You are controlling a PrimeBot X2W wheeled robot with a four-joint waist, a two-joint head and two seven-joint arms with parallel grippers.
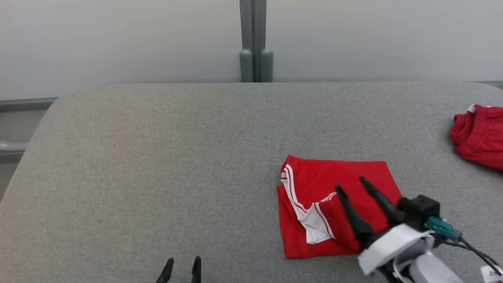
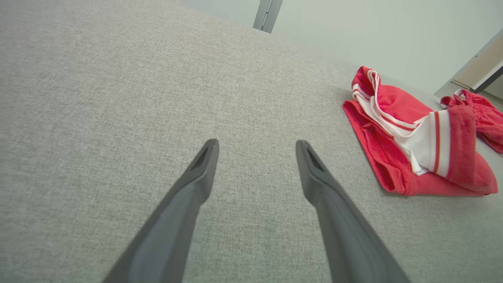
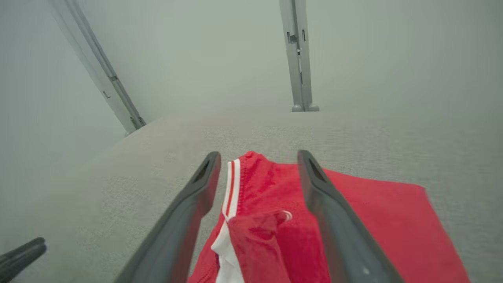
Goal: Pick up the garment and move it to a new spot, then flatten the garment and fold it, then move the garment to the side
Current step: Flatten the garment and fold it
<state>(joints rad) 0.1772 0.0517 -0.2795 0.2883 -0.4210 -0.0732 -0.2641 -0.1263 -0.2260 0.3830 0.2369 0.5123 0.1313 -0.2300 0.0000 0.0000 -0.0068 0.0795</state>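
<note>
- Garment (image 1: 322, 177) is a pair of red shorts with white stripes. In the head view we see it lying folded on the gray table (image 1: 157, 157), on the right side and close to us.
- Our right gripper (image 1: 349, 182) is over the garment. Its two dark fingers are spread apart and hold nothing.
- Our left gripper (image 1: 183, 259) peeks in at the bottom, well apart from the garment. Its fingers are apart too.
- Another red cloth (image 1: 479, 133) lies in a bunch at the far right of the table.
- In the left wrist view, our left gripper (image 2: 257, 142) is wide open over bare table (image 2: 118, 78), with nothing between its fingers. The garment (image 2: 416, 133) lies off to the right, with a white striped part turned up. The other red cloth (image 2: 483, 114) is just behind it.
- In the right wrist view, our right gripper (image 3: 258, 153) is wide open. The garment (image 3: 369, 212) lies under it, and a bump of red cloth sits between the two fingers. We cannot tell if the fingers touch the cloth.
</note>
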